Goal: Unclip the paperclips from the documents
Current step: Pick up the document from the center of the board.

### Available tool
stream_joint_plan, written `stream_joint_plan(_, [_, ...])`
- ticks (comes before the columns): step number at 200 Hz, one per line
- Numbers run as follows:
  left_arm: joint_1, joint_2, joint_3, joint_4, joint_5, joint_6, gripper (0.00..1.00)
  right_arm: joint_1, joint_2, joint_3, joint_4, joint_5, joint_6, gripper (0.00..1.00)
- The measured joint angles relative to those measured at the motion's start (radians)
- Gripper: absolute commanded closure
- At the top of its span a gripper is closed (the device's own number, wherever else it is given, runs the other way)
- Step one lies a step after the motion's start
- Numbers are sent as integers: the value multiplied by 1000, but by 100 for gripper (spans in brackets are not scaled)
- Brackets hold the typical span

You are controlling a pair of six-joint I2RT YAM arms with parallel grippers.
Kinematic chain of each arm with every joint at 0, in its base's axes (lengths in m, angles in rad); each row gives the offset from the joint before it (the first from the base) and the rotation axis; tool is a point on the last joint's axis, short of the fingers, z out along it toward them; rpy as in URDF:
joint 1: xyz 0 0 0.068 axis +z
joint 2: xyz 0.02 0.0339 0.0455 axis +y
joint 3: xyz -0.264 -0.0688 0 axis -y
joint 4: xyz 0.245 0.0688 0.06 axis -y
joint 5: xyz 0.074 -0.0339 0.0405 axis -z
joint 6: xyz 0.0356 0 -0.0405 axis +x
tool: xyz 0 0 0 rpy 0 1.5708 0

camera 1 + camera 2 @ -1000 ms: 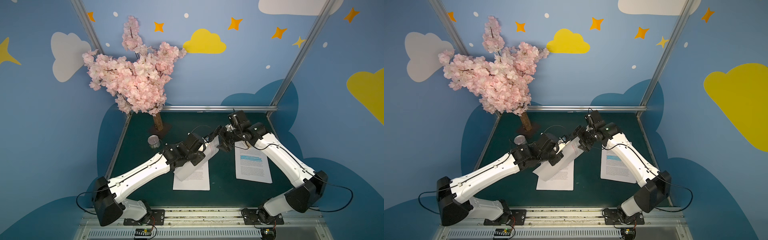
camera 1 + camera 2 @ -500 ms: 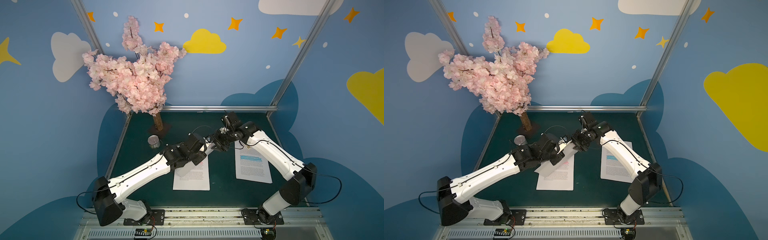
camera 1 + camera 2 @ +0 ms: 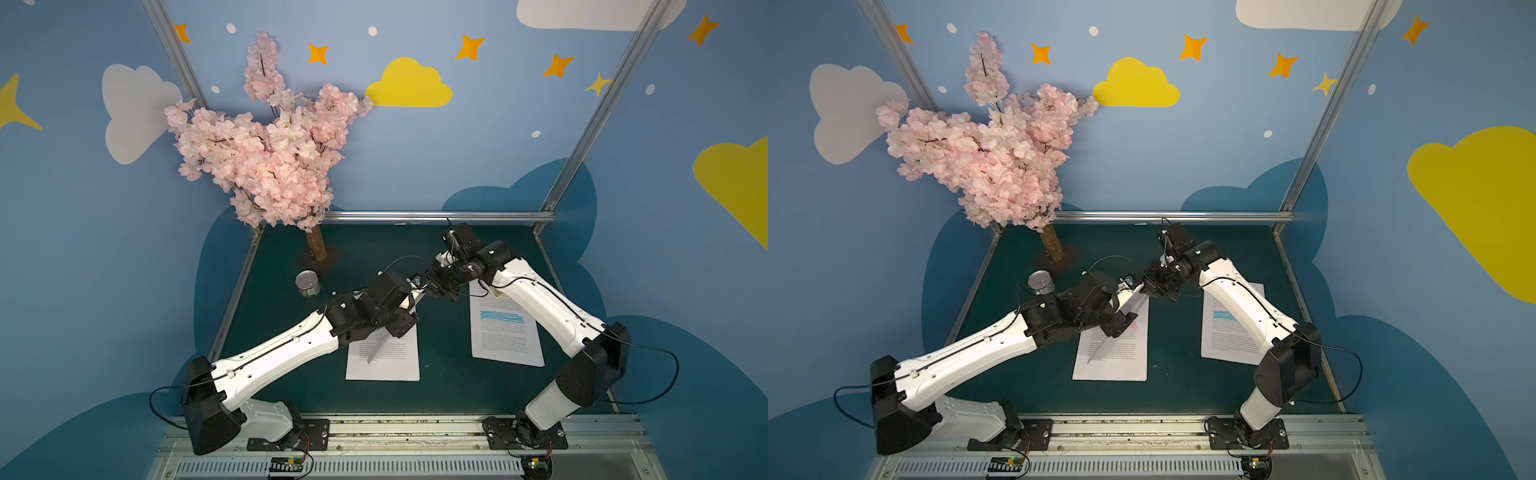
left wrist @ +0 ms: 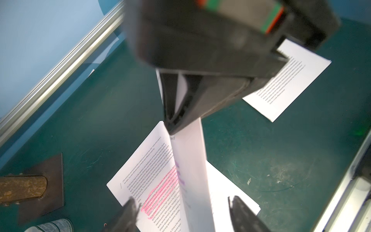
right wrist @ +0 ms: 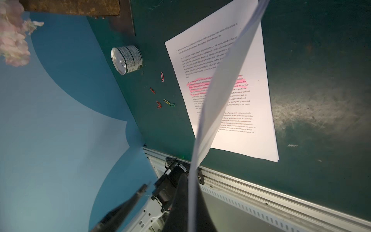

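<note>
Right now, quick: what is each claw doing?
Left gripper: open, fingers either side of the lifted page, not gripping it.
Right gripper: closed, pinching that page's upper end.

- You see the right gripper meeting the top end of a lifted sheet, which slants down over the pink-highlighted page.
- The left gripper sits just beside it.
- The blue-highlighted page lies flat, well to the right.
- A tin can stands far left, near the blossom tree.
</note>
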Motion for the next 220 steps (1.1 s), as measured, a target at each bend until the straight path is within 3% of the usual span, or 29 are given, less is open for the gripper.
stream_joint_plan(22, [113,-89,5,-6,87,-63,1,-41,-1,1,-26,-39,-117,100])
stream_joint_plan(55, [369,-217,4,23,253,-214,1,-104,-2,4,-47,-151,-275,100])
stream_joint_plan(83, [550,-215,-50,118,460,-375,0,-103,6,74,-74,-254,-365,100])
stream_joint_plan(109, [671,-156,-215,341,695,-588,0,-75,34,205,-69,-352,-408,100])
stream_joint_plan(134, [728,-77,-355,554,844,-762,0,-34,49,270,4,-461,-391,100])
stream_joint_plan(172, [735,-22,-441,970,998,-1036,0,34,83,284,200,-624,-296,100])
stream_joint_plan(220, [735,16,-526,1514,1037,-1393,0,40,129,285,343,-758,-224,100])
